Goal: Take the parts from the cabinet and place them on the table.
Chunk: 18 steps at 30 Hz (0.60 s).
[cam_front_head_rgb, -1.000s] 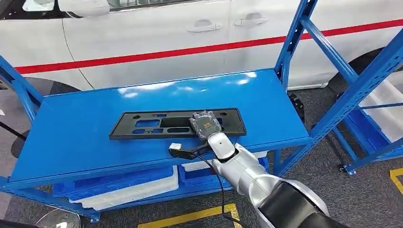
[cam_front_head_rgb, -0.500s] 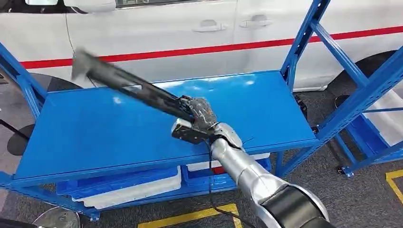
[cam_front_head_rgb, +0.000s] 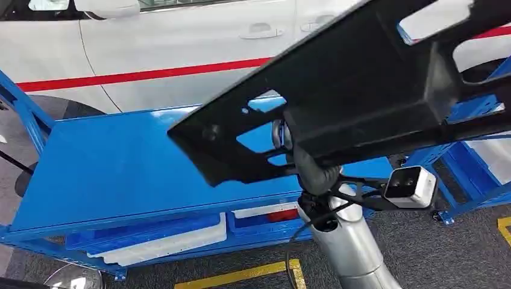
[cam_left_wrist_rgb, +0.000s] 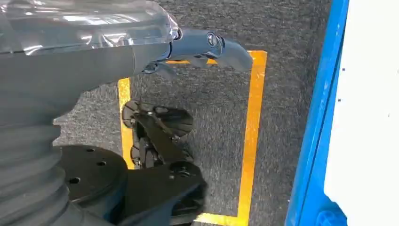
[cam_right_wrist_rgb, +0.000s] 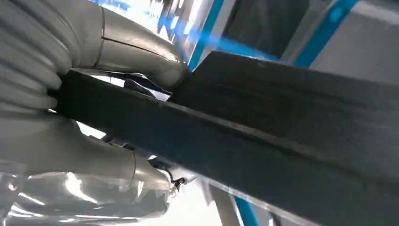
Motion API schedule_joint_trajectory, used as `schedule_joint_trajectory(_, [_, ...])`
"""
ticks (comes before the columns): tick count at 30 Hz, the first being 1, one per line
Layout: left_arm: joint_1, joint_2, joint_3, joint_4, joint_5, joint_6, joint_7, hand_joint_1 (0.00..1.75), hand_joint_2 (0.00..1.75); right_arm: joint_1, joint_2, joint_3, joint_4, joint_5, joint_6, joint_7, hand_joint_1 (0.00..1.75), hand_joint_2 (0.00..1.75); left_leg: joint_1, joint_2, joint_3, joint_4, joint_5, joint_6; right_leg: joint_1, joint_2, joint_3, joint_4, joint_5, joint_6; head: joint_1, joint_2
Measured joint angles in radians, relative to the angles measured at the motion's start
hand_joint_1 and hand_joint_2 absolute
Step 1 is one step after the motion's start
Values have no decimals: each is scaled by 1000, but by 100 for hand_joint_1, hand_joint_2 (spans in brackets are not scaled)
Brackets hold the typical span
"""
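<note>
Blue shelf [cam_front_head_rgb: 120, 174] sits bare at left; black part [cam_front_head_rgb: 361, 90] is lifted clear, close to the head camera, gripped by the right hand [cam_right_wrist_rgb: 70, 122]. Left hand [cam_left_wrist_rgb: 207, 44] hangs, fingers apparently empty. Next comes carrying it to the surface.

Long black slotted plastic panel [cam_front_head_rgb: 355, 90], tilted, aloft above the blue shelf [cam_front_head_rgb: 120, 174]

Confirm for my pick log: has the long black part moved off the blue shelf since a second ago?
Yes. The black part, gripped by the right hand, has risen off the blue shelf and swung up toward the camera.
</note>
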Motion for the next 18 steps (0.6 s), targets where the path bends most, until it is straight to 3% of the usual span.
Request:
schedule_joint_trajectory(1, [0,1,1,0,3,-1,5,0,175,5,-6,12,-16,-21,20,13,173,175,0,0,48,-94,41,6,0,2,1,2,-1,2,0,0])
schedule_joint_trajectory(2, [0,2,2,0,7,-1,13,0,175,8,-14,25,-28,-43,38,28,173,175,-1,1,85,-170,57,13,0,3,0,4,-2,3,0,0])
schedule_joint_trajectory(3, [0,3,4,0,8,-3,25,0,175,9,-23,35,-37,-66,51,40,173,175,-8,0,92,-182,57,16,6,5,-4,9,-2,11,0,0])
schedule_joint_trajectory(6, [6,3,16,0,9,-10,61,0,175,22,-52,65,-40,-98,74,64,173,175,-12,-4,85,-180,66,30,2,4,-6,5,8,27,0,0])
schedule_joint_trajectory(7, [8,2,18,0,9,-9,81,0,175,26,-62,73,-40,-99,77,65,173,175,-3,-2,80,-194,78,39,7,4,-9,7,10,34,0,0])
schedule_joint_trajectory(8, [6,0,18,0,7,-5,113,0,175,30,-74,80,-40,-99,80,65,173,175,-3,-1,78,-198,88,45,2,4,-19,21,-18,37,0,0])
schedule_joint_trajectory(9, [7,1,19,0,4,-1,147,0,175,31,-87,87,-37,-98,81,64,173,175,-2,1,70,-200,96,53,1,3,-36,69,-69,40,0,0])
schedule_joint_trajectory(11, [8,1,19,0,-1,0,181,0,175,39,-108,104,-29,-96,81,61,173,175,-5,1,50,-199,108,54,-5,3,-86,221,-167,48,0,0])
schedule_joint_trajectory(12, [9,1,19,0,-3,2,194,0,175,46,-118,109,-24,-90,79,57,173,175,-5,1,39,-198,117,53,-6,3,-105,288,-196,51,0,0])
schedule_joint_trajectory(13, [9,1,19,0,-10,6,209,0,175,52,-127,114,-20,-83,75,55,173,175,-5,1,27,-197,125,52,-8,3,-104,312,-195,52,0,0])
schedule_joint_trajectory(14, [11,1,19,0,-16,10,222,0,175,57,-138,121,-16,-74,71,51,173,175,-5,1,16,-196,133,50,-10,2,-79,287,-169,54,0,0])
schedule_joint_trajectory(15, [12,1,19,0,-21,14,234,0,175,63,-146,127,-12,-62,66,43,173,175,-5,1,6,-195,140,48,-13,2,-35,225,-131,54,0,0])
schedule_joint_trajectory(16, [15,1,19,0,-27,18,250,0,175,74,-153,131,-11,-40,59,31,173,175,-4,0,-5,-193,148,44,-14,2,26,133,-94,54,0,0])
schedule_joint_trajectory(17, [17,1,19,0,-33,19,261,0,175,85,-156,133,-11,-20,57,19,173,175,-4,-1,-11,-188,154,39,-16,2,89,43,-81,53,0,0])
schedule_joint_trajectory(18, [20,3,19,0,-35,20,270,0,175,96,-159,138,-11,0,54,11,173,175,-8,-3,-18,-186,160,31,-10,3,121,-22,-112,50,0,0])
